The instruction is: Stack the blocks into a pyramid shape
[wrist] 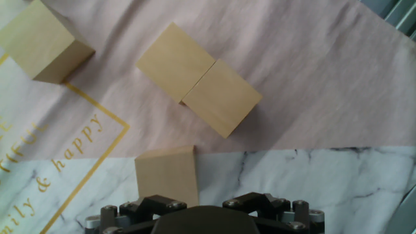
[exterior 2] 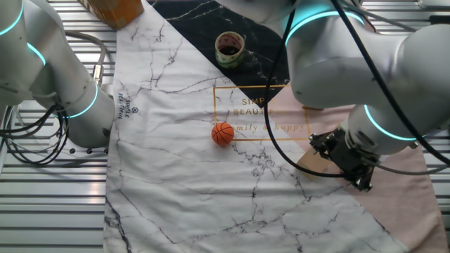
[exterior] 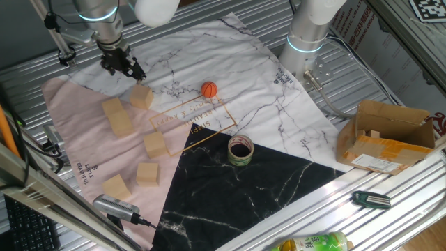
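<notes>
Six blocks lie on the patterned cloth (exterior: pixel 293 132) in one fixed view, all on or near its pink section. Leftmost is a touching pair (exterior: pixel 116 116) set side by side. Below them, near the front edge, sits a lone block (exterior: pixel 116 187), with another (exterior: pixel 148 173) just right of it. Further right, a block (exterior: pixel 155 144) rests at the corner of the gold-printed frame. The uppermost block (exterior: pixel 141 96) lies on the pink and marble border, directly beneath the gripper (exterior: pixel 124 66). No blocks are stacked. The gripper hangs close above that block; its fingers are apart. To the right, an orange ball (exterior: pixel 209 89) sits on the marble section, a tape roll (exterior: pixel 240 150) near the black section, and a cardboard box (exterior: pixel 390 136) well apart on the table (exterior: pixel 390 84).
</notes>
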Motion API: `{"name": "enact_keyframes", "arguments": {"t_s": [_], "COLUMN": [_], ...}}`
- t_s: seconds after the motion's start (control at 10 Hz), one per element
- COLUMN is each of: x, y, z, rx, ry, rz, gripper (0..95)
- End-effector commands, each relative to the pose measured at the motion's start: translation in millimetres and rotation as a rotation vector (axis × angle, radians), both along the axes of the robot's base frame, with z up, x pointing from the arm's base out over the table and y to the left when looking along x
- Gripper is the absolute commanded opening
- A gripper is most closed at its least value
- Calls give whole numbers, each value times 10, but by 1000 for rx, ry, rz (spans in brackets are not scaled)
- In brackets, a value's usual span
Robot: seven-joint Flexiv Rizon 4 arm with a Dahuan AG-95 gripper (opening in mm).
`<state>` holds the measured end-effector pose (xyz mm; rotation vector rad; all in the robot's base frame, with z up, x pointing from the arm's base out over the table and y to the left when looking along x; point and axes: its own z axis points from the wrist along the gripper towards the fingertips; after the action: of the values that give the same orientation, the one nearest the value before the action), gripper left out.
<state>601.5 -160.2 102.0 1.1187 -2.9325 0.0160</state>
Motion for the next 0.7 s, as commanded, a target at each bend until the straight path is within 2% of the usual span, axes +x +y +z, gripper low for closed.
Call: {"name": "enact_keyframes", "arguments": {"t_s": [0.1, 0.2, 0.4, 0.5, 0.6, 0.7], "x": [-4, -4, -4, -4, -4, -4], "y": [6, 6, 6, 6, 6, 6], "z": [3, 3, 3, 3, 3, 3], "rx": [-23, -45, -36, 12, 43, 41], "ry": [-4, -9, 9, 34, 50, 59], "rz": [43, 53, 14, -10, -5, -6], "gripper": [950, 760, 760, 760, 760, 760]}}
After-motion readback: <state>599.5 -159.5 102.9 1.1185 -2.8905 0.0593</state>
